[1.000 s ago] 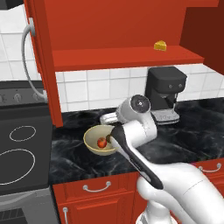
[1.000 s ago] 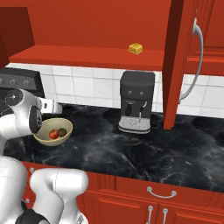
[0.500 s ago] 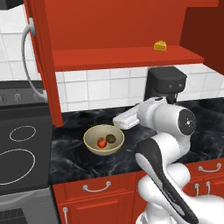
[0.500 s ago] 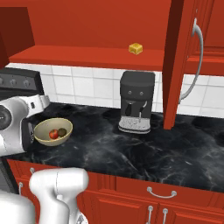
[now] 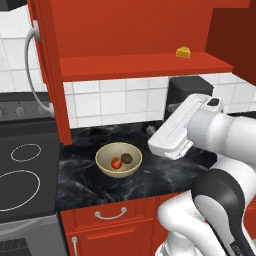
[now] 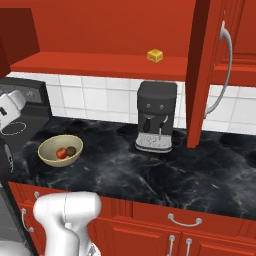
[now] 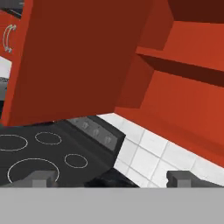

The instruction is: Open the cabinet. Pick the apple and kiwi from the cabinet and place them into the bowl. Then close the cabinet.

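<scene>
So we have both fruits where they belong: the apple (image 5: 116, 162) and the kiwi (image 5: 127, 158) sit side by side, touching or nearly so, inside the bowl (image 5: 104, 156) on the dark counter, below and behind our jaws. Our gripper (image 7: 109, 178) carries nothing; its fingers (image 7: 41, 178) stand spread wide and released, with only the stove (image 7: 39, 155) and white tiles between and beyond them. What we judge is left is the closing. The cabinet (image 5: 145, 65) is open, both doors swung out. Its left door (image 7: 83, 57) hangs ahead of our jaws and above them, with its silver handle (image 7: 8, 37) at the far edge. The right door (image 6: 205, 75) stands well off to the other side. A cheese wedge (image 5: 183, 52) rests on the shelf and is no concern of ours.
</scene>
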You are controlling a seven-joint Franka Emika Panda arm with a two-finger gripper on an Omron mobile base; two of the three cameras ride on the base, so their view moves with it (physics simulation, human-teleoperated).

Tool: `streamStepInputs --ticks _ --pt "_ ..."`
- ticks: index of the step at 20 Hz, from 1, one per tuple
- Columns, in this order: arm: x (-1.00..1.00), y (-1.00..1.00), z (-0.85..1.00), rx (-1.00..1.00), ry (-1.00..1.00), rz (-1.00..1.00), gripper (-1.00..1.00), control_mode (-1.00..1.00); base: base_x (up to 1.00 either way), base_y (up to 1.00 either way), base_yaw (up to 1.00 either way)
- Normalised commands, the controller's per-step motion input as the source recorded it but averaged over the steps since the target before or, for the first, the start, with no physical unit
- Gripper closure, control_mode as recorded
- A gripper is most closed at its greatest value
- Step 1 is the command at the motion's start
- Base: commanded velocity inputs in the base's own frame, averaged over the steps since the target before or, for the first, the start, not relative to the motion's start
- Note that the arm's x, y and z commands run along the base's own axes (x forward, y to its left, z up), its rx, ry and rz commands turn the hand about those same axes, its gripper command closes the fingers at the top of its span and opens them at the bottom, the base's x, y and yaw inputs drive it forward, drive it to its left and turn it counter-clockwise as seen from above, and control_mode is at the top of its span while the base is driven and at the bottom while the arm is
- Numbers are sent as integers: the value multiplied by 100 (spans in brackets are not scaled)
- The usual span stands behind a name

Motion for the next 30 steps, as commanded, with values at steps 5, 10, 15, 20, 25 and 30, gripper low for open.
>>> streamStepInputs --ticks 5,10,15,20,25,30 --pt "-80 14 1 3 -20 0 -100 -100 0 0 0" --pt "-45 34 0 22 -6 -12 -100 -100 0 0 0" --pt "-34 49 0 30 -1 -19 -100 -100 0 0 0" --pt "-12 65 0 27 0 -13 -100 -100 0 0 0" --pt "0 66 -2 21 0 -8 -100 -100 0 0 0" --pt "19 76 -2 4 -5 -12 -100 -100 0 0 0"
